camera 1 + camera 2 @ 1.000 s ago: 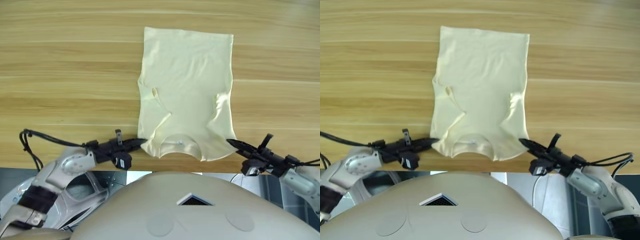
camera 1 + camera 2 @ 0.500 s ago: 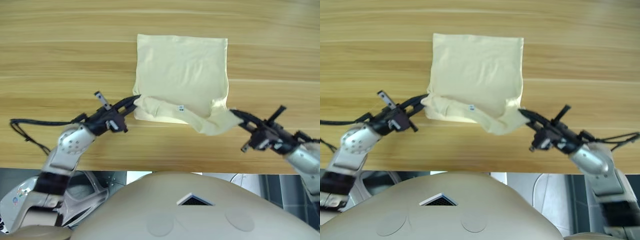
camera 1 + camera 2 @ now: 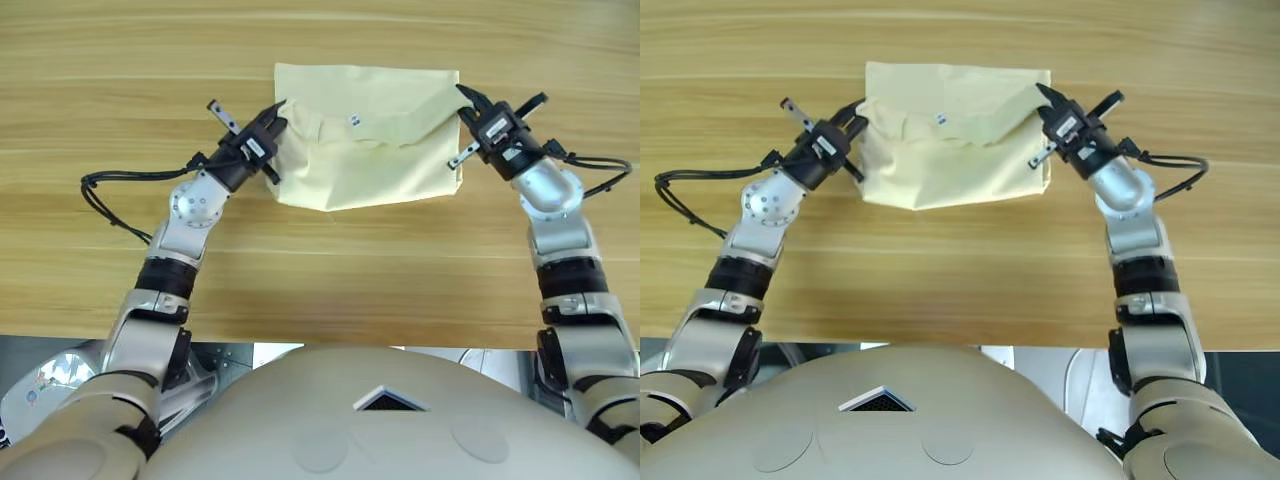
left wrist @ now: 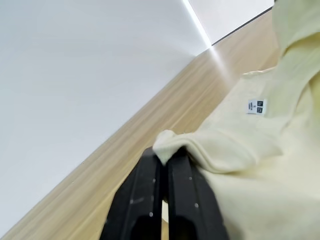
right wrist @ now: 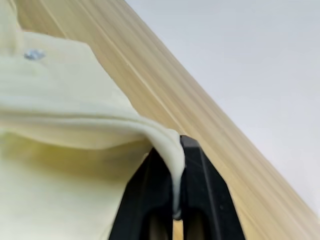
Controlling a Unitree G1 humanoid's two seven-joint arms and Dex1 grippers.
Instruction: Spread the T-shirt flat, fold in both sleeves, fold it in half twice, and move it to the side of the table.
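The pale yellow T-shirt lies on the wooden table, being folded in half with its collar end still held up short of the far edge. The white neck label faces up near that far edge. My left gripper is shut on the shirt's left corner at the far side. My right gripper is shut on the right corner. The left wrist view has a bunch of yellow cloth pinched between the black fingers. In the right wrist view a cloth edge is pinched between the black fingers.
Bare wood spreads on every side of the shirt. The table's near edge runs across the bottom of the head views. Black cables hang off both forearms above the tabletop.
Both grippers have carried the shirt's collar end from the near edge up and over towards the far edge. The shirt is now almost doubled, about half as long as before.
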